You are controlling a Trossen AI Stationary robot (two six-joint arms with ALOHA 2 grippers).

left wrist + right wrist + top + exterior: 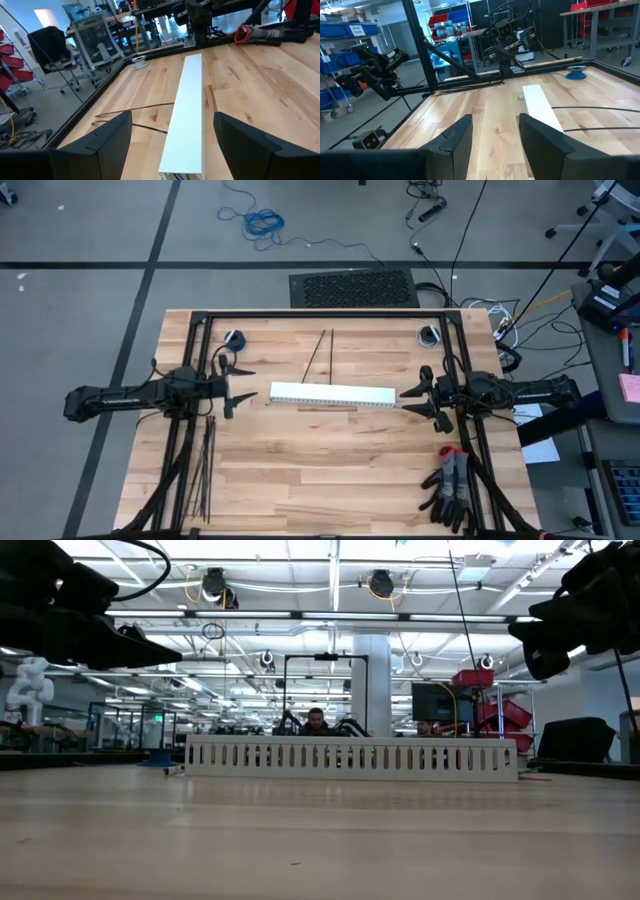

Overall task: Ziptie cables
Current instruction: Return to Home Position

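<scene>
- Cables: hidden, probably inside the closed long white slotted plastic duct (335, 395), mid-desk (330, 480); likely light and limp.
- Thin black plastic zipties (205, 470), near left: likely springy, slippery; pinch mid-length.
- Left hand (238, 388), right hand (415, 392): released, empty, flanking the duct.

Overhead, table-level, 2 wrist cams share duct (333, 394).

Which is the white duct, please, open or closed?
Closed: the duct is smooth, unbroken white on top, end to end, in the left wrist view.
</scene>
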